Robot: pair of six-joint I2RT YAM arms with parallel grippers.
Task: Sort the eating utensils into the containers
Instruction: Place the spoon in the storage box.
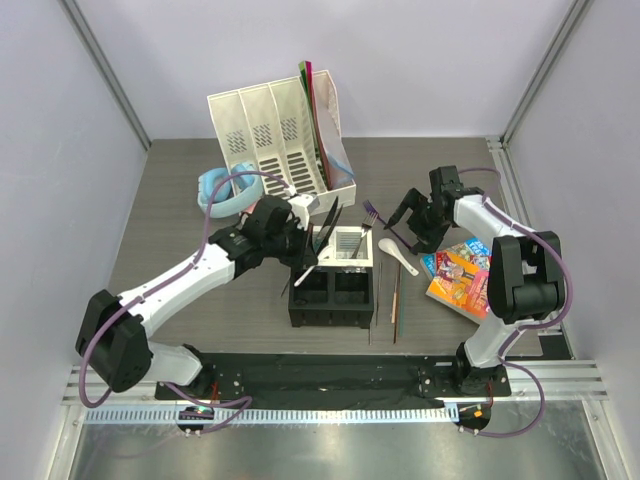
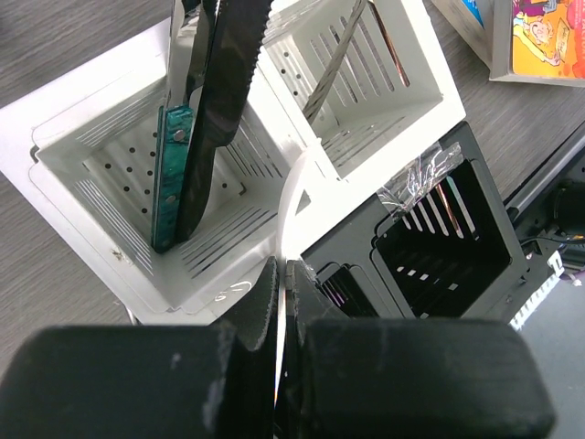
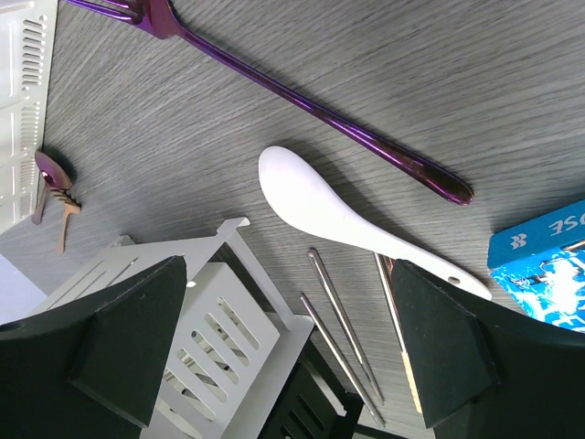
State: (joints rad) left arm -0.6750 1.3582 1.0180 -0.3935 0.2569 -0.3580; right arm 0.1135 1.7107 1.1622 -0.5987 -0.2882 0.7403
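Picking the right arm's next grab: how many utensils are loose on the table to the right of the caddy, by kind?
Purple fork: 1
White soup spoon: 1
Thin sticks: 4
Total: 6

We see only part of the fork's [image 3: 302, 101] tines, cut off at the top edge, above the fingers [image 3: 128, 338].
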